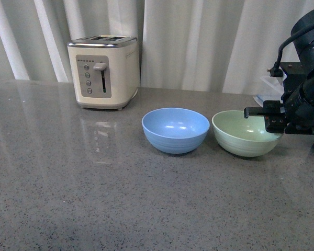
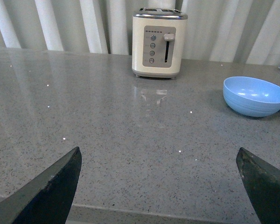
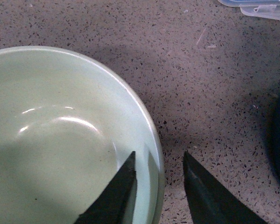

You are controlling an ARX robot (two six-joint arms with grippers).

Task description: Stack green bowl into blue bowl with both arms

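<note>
- Black left gripper: spread wide, nothing held, hanging over the near left part of the grey speckled desk, well apart from either bowl.
- Cream toaster toward the far edge, left of centre; no part in the job.
- Sky-blue, glossy blue bowl: upright and empty, about mid-desk, rim very near its twin's; touching or not, cannot tell.
- Pale mint green bowl: upright and empty, toward the right edge, just right of the blue one. Faint ribbed rings low on the wall, soft glare inside.
- Probably light, stiff plastic, not likely to break. Smooth curved wall likely slippery, so best taken at the rim, one finger inside and one outside, with the other arm steadying the opposite side.
- Right gripper: partly open, straddling that rim on the side toward the right edge. One finger down inside, the other outside above the desk. Seemingly not yet pinched, a gap showing at the outer finger.
</note>
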